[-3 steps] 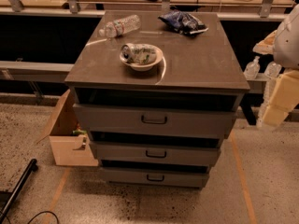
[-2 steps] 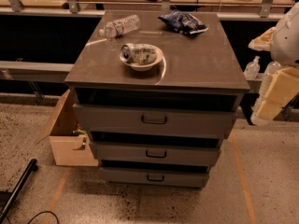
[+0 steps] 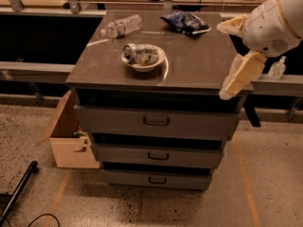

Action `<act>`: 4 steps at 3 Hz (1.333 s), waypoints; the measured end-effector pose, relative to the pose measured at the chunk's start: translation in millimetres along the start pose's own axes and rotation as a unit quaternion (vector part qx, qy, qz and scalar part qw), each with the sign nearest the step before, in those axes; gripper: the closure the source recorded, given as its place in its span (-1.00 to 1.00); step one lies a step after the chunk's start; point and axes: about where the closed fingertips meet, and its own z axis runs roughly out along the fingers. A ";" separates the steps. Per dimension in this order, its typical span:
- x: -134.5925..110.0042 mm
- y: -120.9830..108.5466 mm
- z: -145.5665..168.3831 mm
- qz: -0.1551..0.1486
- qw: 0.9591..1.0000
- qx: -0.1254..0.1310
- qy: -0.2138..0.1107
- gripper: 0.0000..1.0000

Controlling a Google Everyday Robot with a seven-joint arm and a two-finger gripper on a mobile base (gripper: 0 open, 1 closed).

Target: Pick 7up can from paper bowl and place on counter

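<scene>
Camera view | 7up can (image 3: 140, 54) in paper bowl (image 3: 143, 68) | gripper (image 3: 226, 92) beside counter (image 3: 199, 60), grip unclear

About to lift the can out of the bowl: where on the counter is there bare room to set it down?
Widest bare patch: the counter right of the paper bowl, in front of the blue snack bag, up to the gripper at the right front corner. Smaller patch: front-left, in front of the water bottle. The back is crowded.
</scene>
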 end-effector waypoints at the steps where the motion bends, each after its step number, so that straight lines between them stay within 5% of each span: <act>1: -25.4 -23.0 29.9 -0.044 0.998 0.037 -0.039 -1.00; 2: -35.7 -43.4 29.4 -0.048 0.994 0.079 -0.050 -1.00; 4: -32.2 -50.7 40.8 -0.041 0.994 0.072 -0.065 -1.00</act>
